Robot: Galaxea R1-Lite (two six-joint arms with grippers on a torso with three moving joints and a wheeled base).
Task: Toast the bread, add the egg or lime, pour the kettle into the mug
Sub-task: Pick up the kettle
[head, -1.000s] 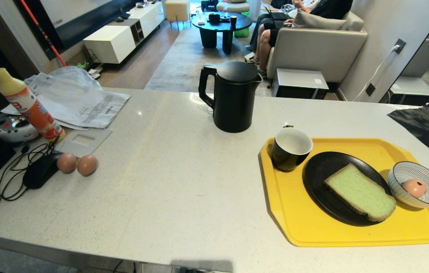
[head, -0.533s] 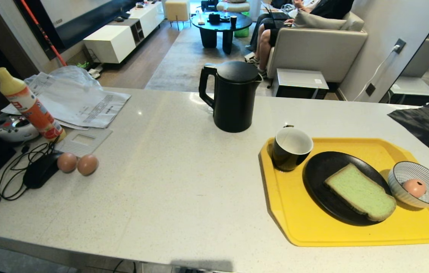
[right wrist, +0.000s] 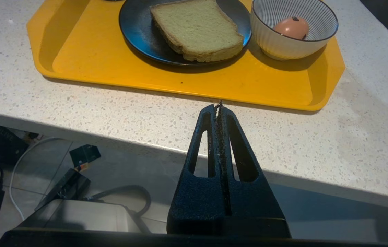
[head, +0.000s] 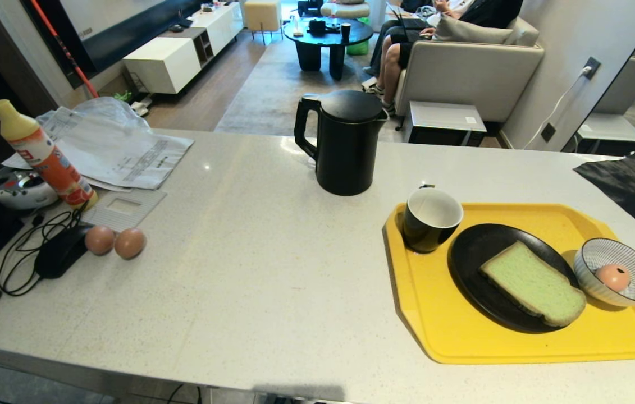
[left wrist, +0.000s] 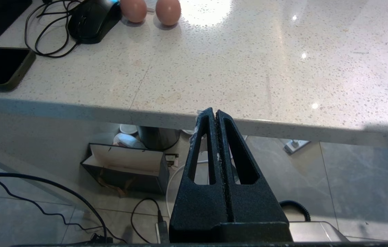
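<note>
Bread, one pale green slice [head: 533, 283], lies lower right beside one pink egg [head: 612, 276]; one black mug [head: 430, 219], one black kettle [head: 343, 142]. My left pincer [left wrist: 216, 112] and right pincer [right wrist: 218, 107] are pressed together, empty.

Partly legible text — on a dark box under the counter.

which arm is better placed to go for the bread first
Right, probably. The right gripper sits shut at the counter edge facing the yellow tray holding the bread. The left gripper, also shut, faces bare counter near two brown eggs.
</note>
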